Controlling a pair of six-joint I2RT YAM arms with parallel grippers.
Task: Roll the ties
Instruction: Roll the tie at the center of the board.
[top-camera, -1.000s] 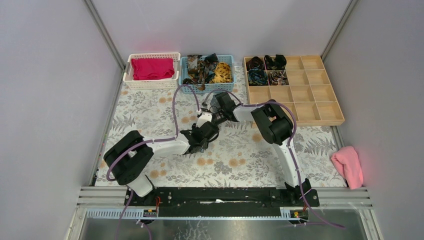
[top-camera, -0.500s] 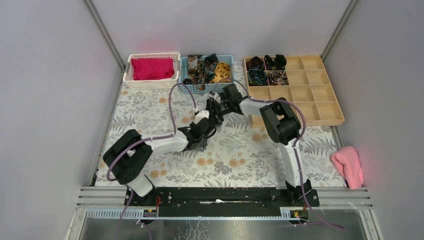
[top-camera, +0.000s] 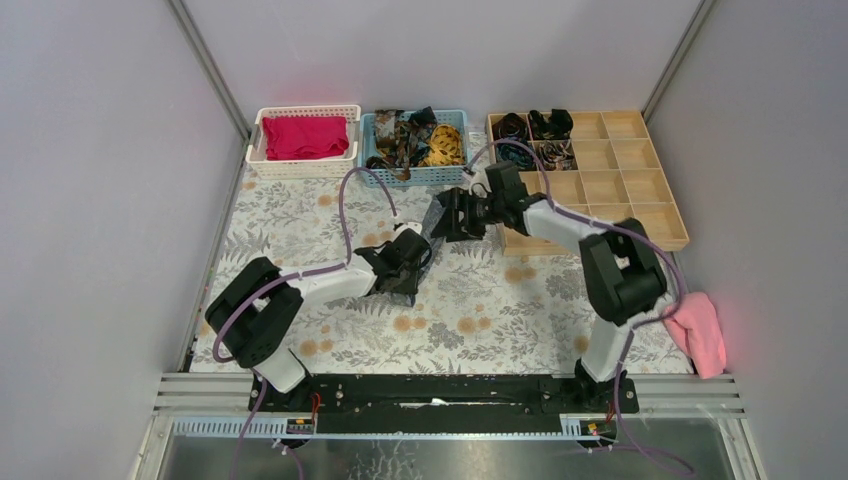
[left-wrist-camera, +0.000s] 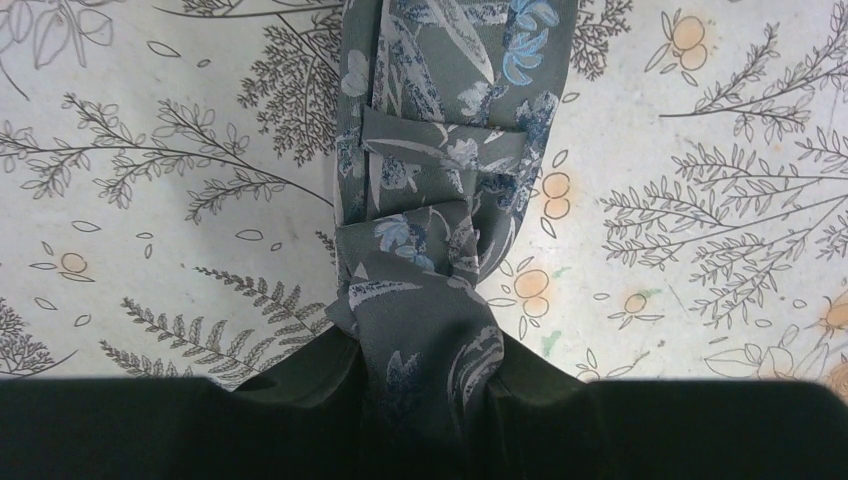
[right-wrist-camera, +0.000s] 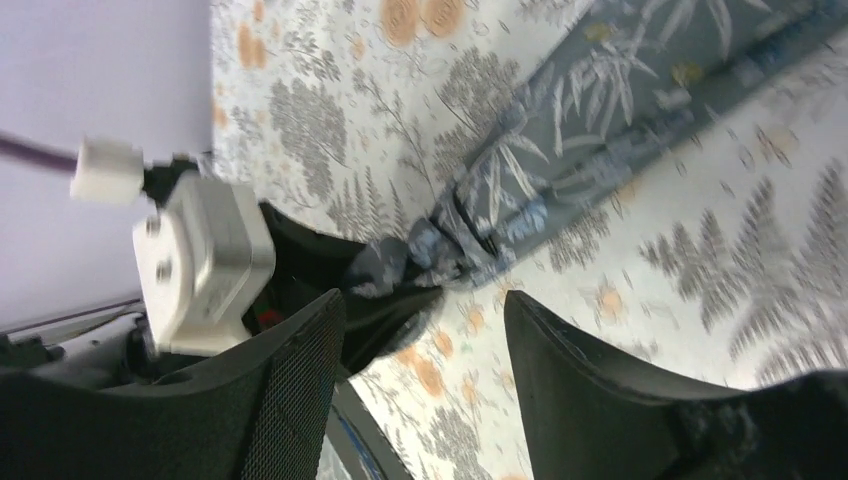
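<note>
Between the jaws of your left pincer (left-wrist-camera: 425, 372) the grey tie (left-wrist-camera: 445, 170) is pinched, its blue-and-white leaf print bunched into a couple of folds just ahead of the jaws. From there the strip runs on flat across the floral table cover (left-wrist-camera: 150, 150). Your right pincer (right-wrist-camera: 425, 300) stands spread with nothing between its fingers, near the left one and facing the same tie. Along the far edge, loose ties (top-camera: 410, 135) are heaped in the blue basket (top-camera: 440, 177). Rolled ties (top-camera: 550, 123) sit in the far-left cells of the wooden tray (top-camera: 620, 190). A magenta cloth (top-camera: 305, 135) lies in the white basket (top-camera: 300, 168).
</note>
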